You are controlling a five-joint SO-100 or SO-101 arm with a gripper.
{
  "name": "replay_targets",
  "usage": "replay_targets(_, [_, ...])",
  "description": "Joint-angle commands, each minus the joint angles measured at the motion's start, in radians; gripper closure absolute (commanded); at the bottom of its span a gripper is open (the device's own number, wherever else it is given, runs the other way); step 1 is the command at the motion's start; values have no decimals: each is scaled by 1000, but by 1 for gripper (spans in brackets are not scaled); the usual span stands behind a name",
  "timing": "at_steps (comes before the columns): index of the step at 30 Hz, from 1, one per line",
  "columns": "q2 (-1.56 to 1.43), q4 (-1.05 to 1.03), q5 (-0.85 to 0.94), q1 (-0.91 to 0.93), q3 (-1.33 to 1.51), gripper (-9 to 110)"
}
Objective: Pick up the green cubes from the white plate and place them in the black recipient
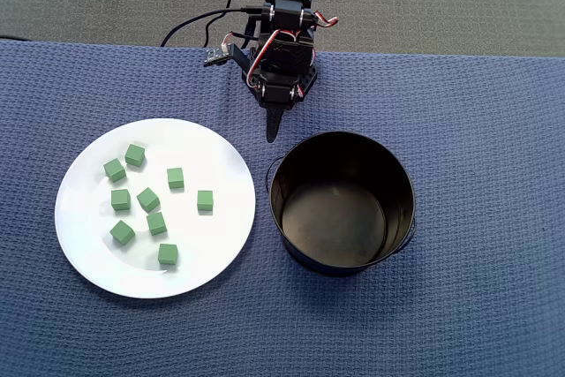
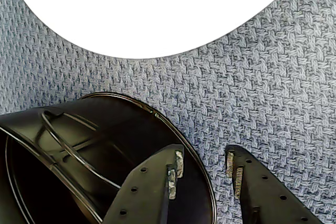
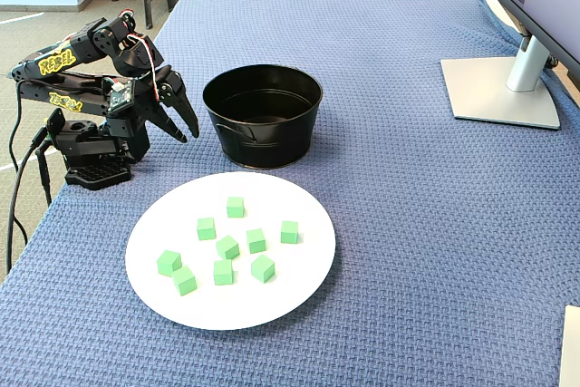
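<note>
Surface: a table under a blue woven cloth (image 3: 435, 251); a monitor stand (image 3: 503, 88) sits at the far right in the fixed view, and bare floor lies beyond the cloth's edge.

Plate: the white plate (image 1: 212, 253) lies left of the pot in the overhead view, close to it but not touching.

Cubes: nine green cubes (image 1: 147, 199) lie loosely scattered on the plate, each apart from its neighbours; I count nine in both the overhead and fixed views.

Pot: the black pot (image 1: 342, 202) stands upright on the cloth, and its shiny inside looks empty as far as the overhead view shows.

Arm: folded back near its base at the cloth's edge, with the gripper (image 1: 273, 128) pointing down just behind the gap between plate and pot.

Fingers: spread a little apart with only cloth showing between them in the wrist view (image 2: 205, 166); they hold nothing.

Progress: by my reading nothing is done yet, since every cube remains on the plate and none is in the pot.

Left to do: all nine cubes need picking up and dropping in.
</note>
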State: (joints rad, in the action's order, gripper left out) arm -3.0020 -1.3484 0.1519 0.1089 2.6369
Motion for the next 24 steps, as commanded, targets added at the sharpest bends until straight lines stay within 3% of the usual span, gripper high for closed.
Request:
replay_targets(1, [20,67,-31,103,-78,102])
replay_targets(11, [21,69,-34,104,-77,102])
replay_targets(13, [60,69,-49,126,-100,96])
replay_targets(18, [308,124,-38,204,-241,86])
replay_targets(24, [732,196,21,348,-506,84])
